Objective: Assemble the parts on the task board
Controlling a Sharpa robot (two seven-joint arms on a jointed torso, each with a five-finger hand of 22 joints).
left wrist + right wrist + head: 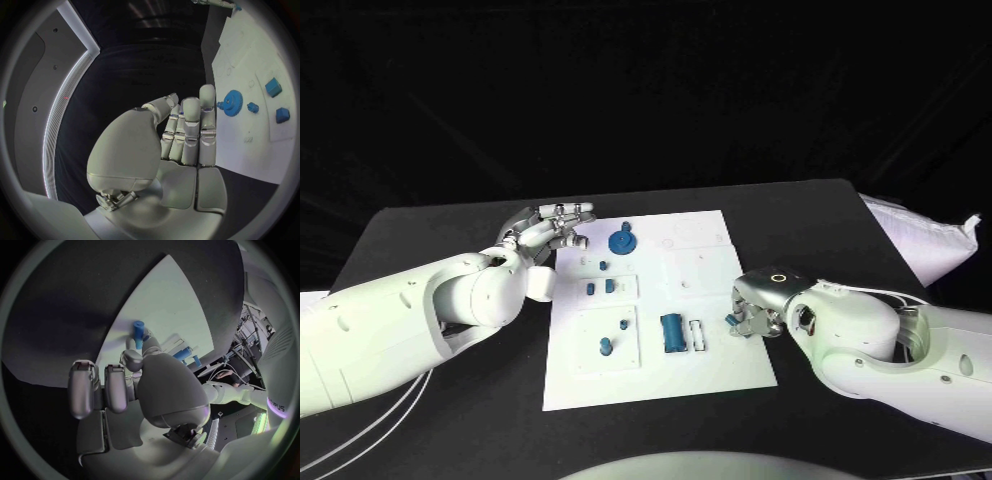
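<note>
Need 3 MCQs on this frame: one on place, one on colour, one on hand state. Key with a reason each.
1. Where does the gear lie on the task board?
A. far end, near the left hand
B. near end, by the robot
C. off the board

2. What colour are the parts?
A. red
B. blue
C. yellow

3. What is the right hand doing?
A. lying flat and empty on the table
B. pressing the gear
C. pinching a small blue part

Key: 1 A, the gear sits at the board's far end beside the left hand. 2 B, all pieces look blue. 3 C, the right wrist view shows a blue piece at its fingertips.
</note>
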